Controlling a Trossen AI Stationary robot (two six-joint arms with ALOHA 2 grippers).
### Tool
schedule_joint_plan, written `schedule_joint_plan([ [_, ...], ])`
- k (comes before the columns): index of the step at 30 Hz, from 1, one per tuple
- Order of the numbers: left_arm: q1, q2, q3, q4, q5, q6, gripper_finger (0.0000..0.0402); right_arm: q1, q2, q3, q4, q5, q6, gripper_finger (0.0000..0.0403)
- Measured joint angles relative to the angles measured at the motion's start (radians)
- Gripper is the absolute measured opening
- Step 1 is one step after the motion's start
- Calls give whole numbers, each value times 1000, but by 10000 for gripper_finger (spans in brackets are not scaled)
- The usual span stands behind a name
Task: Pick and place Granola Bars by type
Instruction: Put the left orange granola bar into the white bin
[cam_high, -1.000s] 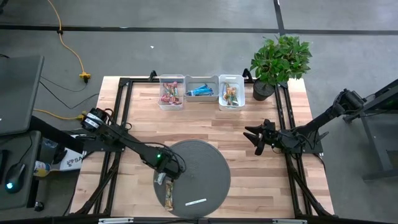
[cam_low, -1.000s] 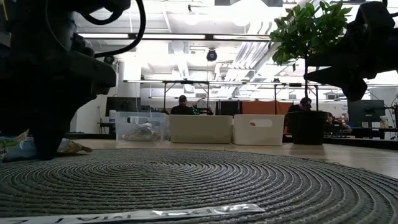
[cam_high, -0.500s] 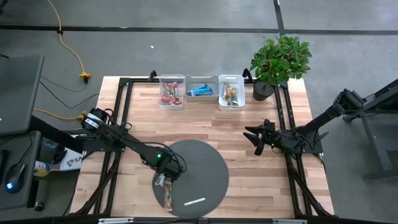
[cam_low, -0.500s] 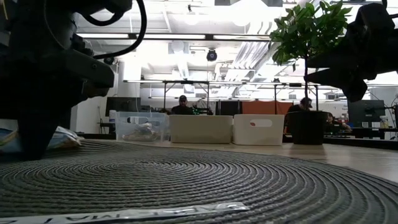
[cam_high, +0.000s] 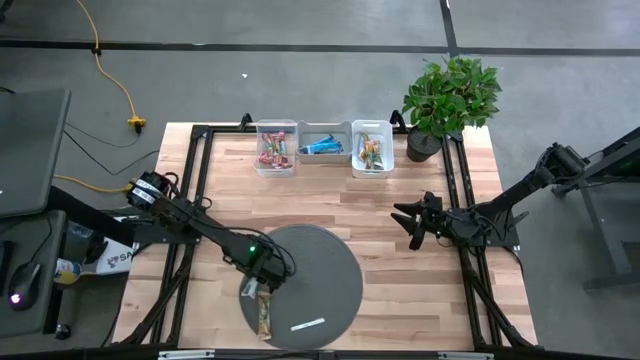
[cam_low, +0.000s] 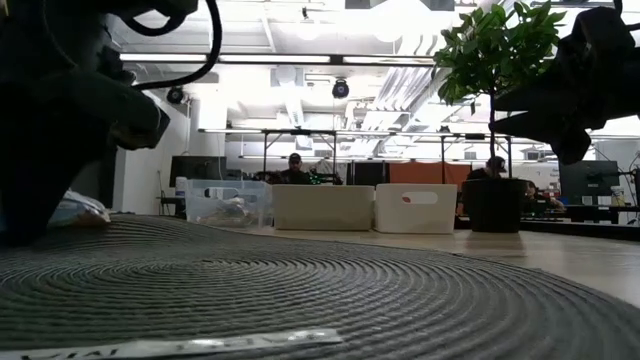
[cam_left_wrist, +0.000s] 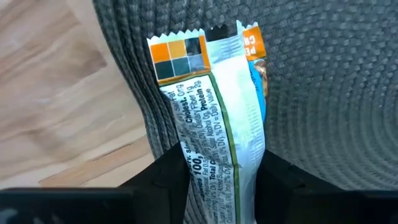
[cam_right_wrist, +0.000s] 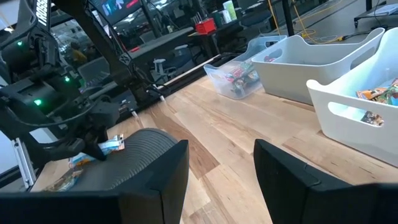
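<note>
Orange and green squares run along the crimped end of the granola bar (cam_left_wrist: 211, 118), and the white back panel has small nutrition print, "Total" and "Protein" being about all I can make out, plus an orange edge with a "PE" peeking out. It's lying at the left rim of the round grey woven mat (cam_high: 320, 270), and the left gripper (cam_high: 256, 287) has its fingers (cam_left_wrist: 163, 183) pinched on either side of it, right down at mat level with the arm stretched out low across the butcher-block table (cam_high: 400, 200). A thin white label strip (cam_high: 307, 324) sits on the mat too, but its writing is too small for me to read. At the far edge there are three bins: a clear one (cam_high: 276, 148) with reddish-pink wrappers, a white one (cam_high: 323, 145) with blue, another white one (cam_high: 372, 148) with orange-green ones. A potted plant (cam_high: 450, 95) stands at the corner beside them. The right gripper (cam_high: 413, 222) just hangs over the right side of the table, fingers spread and holding nothing. Behind it all is a bright workshop with benches and a couple of people sitting far off.
</note>
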Motion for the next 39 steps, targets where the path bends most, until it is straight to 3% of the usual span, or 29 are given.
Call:
schedule_joint_plan([
  [13,0,-43,3,-41,-9,7,129,0,0,0,-13,4,0,165],
  [23,0,-53,4,-21,-30,22,48,0,-1,0,-20,21,0,165],
  [31,0,-54,4,-23,-31,25,41,0,-2,0,-17,23,0,165],
  [39,1,-133,4,-19,-137,27,37,0,-1,0,-9,21,0,165],
])
